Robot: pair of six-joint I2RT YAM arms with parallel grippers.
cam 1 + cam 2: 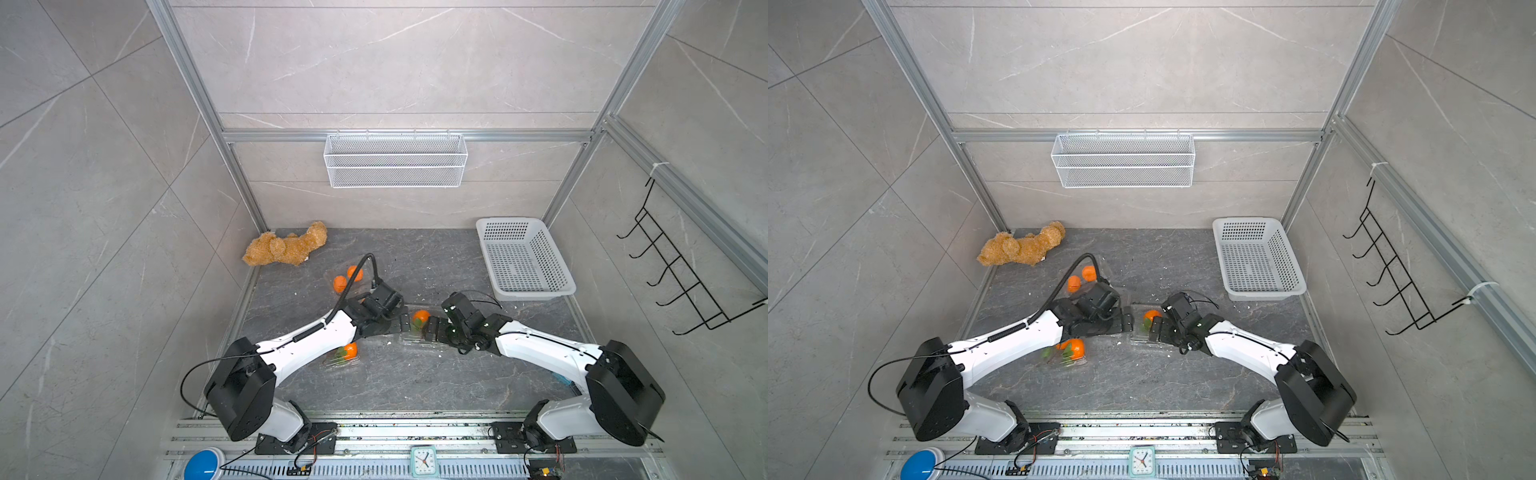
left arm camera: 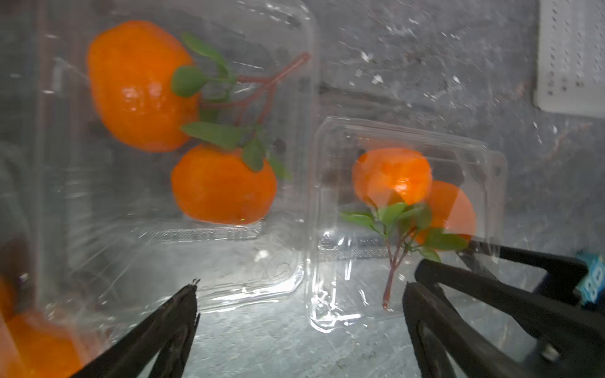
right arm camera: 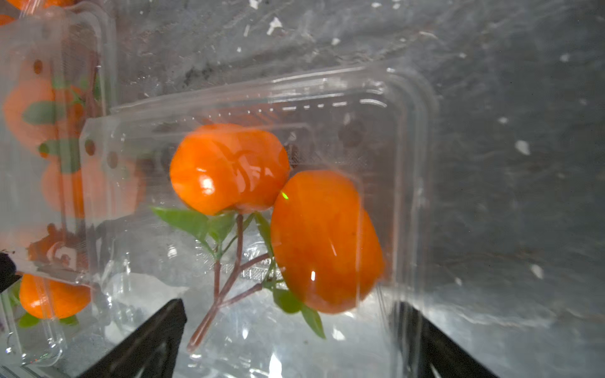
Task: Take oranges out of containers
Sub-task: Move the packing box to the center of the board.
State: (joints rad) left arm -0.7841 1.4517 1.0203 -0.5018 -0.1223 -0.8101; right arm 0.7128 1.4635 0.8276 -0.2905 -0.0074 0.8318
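Holding my left gripper (image 2: pixel 301 288) and right gripper (image 3: pixel 291 302) wide open, I face glossy round oranges (image 3: pixel 229 170) in clear plastic boxes (image 3: pixel 413 131).

orange oranges (image 3: pixel 229 168) with green leaves (image 3: pixel 186 221), clear containers (image 3: pixel 409 131) — table (image 1: pixel 415 374) seemingly grey-marbled.

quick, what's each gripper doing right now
Left gripper: open, holding nothing.
Right gripper: open, holding nothing.

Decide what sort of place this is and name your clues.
Probably a robot test cell, not a home: aluminium frame, left arm and right arm mounted on a rail.
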